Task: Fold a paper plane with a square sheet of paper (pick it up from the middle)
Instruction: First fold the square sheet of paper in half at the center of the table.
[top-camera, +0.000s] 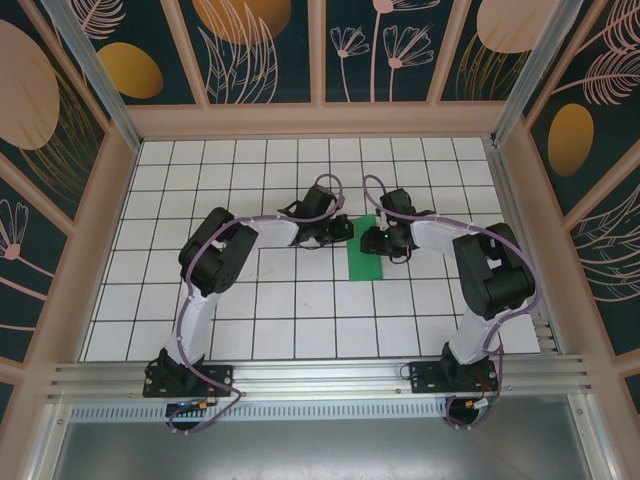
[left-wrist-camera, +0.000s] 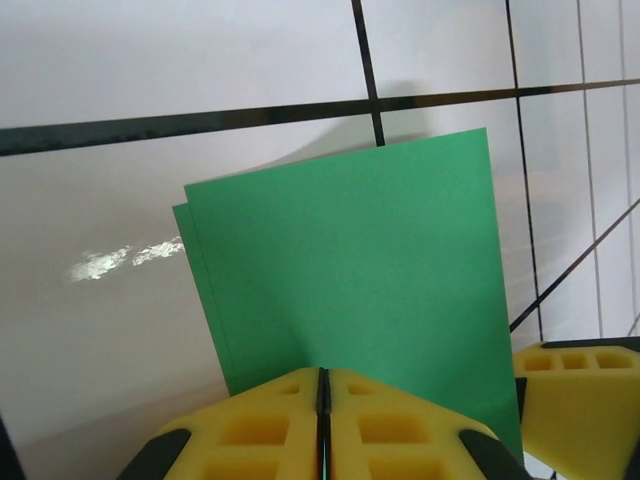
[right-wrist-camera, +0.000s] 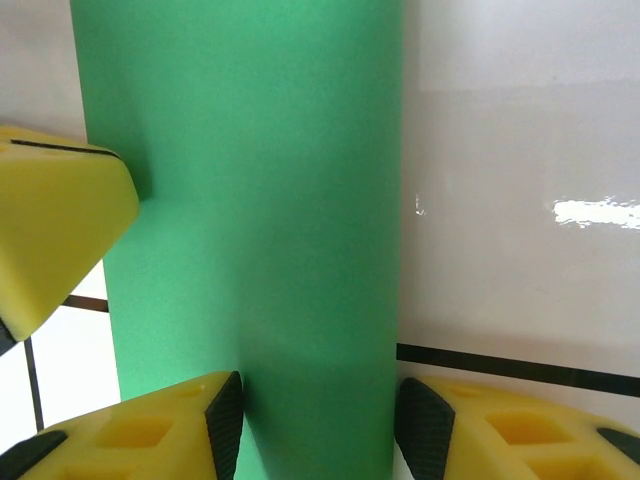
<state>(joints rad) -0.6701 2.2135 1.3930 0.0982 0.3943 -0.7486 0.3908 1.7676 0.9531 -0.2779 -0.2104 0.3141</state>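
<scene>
With the thin bright green folded paper sheet (top-camera: 364, 254) flat on the white gridded table (top-camera: 300, 312), the clenched left gripper (left-wrist-camera: 322, 388) at its open edge steadies it, while the right gripper (right-wrist-camera: 318, 420), jaws apart astride the crease, should press it evenly.

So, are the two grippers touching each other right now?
Apart. In the right wrist view, bare tile and a grid line show between the left gripper and the right gripper's near finger.

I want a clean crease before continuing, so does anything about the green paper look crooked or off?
Slightly. The folded bright green paper sheet has two layers that do not line up: in the left wrist view a thin sliver of one sticks out along its left edge. No tear shows.
</scene>
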